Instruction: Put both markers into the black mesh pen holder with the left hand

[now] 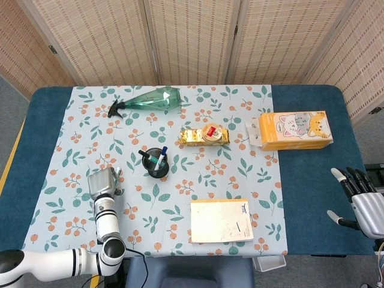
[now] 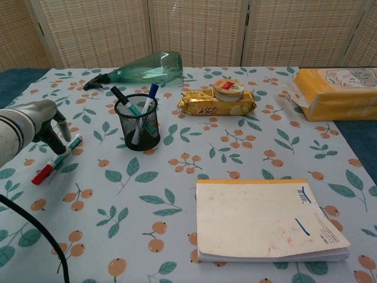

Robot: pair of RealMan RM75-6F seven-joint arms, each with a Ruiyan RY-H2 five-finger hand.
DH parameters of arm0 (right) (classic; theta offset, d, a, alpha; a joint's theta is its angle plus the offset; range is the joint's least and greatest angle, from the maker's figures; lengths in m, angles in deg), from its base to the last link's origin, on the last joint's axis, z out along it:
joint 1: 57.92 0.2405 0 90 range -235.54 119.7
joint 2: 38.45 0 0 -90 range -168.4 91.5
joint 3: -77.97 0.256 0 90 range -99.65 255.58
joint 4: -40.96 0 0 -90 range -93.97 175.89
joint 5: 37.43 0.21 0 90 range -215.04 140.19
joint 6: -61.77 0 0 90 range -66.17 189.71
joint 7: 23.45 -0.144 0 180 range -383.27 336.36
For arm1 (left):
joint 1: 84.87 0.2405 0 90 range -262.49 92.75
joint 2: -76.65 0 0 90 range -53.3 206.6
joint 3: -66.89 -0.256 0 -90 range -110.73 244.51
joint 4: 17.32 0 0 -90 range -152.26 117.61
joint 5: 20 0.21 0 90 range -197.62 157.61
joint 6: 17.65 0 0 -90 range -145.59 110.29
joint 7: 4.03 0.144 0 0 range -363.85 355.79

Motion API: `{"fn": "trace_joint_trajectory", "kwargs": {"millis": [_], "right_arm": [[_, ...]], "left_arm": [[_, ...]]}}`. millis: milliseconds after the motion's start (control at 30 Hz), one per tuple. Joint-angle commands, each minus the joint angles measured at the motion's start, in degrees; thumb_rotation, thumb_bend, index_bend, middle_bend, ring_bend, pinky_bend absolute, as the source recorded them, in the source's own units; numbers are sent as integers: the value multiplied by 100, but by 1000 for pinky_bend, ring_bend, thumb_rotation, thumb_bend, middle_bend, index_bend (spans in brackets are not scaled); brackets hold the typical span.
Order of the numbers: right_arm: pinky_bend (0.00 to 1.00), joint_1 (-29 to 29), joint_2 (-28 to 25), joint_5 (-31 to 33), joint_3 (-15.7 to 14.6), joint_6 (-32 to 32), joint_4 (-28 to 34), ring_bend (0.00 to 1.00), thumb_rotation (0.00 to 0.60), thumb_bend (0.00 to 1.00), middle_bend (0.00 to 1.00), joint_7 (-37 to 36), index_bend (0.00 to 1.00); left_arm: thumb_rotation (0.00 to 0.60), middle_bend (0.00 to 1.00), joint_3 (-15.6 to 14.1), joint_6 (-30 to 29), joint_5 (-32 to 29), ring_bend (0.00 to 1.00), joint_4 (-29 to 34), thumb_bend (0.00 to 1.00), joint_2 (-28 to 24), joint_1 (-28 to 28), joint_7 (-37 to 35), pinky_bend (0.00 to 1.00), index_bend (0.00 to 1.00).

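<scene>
Left hand (image 2: 50,127) at left edge of chest view, fingers pointing down over marker (image 2: 56,159), touching or just above, grip cannot tell. Marker flat on tablecloth (image 2: 177,200), red cap toward lower left. Black mesh pen holder (image 2: 138,122) upright right of it, pens inside. Right hand (image 1: 359,201) lower right of head view, fingers spread, holding nothing.

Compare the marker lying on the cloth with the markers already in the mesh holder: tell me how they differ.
The red-capped marker lies flat on the tablecloth, while the markers in the holder stand tilted against its rim. The flat one sits outside the black mesh pen holder, under the left hand; the others are inside it. Its cap is red; theirs show black and blue tops. All are slim pens with white barrels.
</scene>
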Motion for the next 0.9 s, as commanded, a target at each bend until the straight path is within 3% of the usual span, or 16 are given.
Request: {"fn": "trace_joint_trajectory", "kwargs": {"millis": [33, 467, 900], "right_arm": [[0, -18, -6, -2, 3, -41, -18, 40, 600, 188, 82, -29, 37], [0, -36, -7, -30, -15, -84, -12, 40, 600, 188, 82, -11, 37], [0, -67, -30, -51, -19, -166, -44, 40, 600, 188, 82, -108, 37]], "left_arm": [[600, 1000, -11, 18, 5, 974, -67, 377, 24, -1, 13, 1000, 467], [600, 1000, 38, 157, -105, 974, -435, 377, 41, 55, 84, 1000, 459], [600, 1000, 440, 159, -747, 964, -726, 376, 244, -135, 442, 1000, 445]]}}
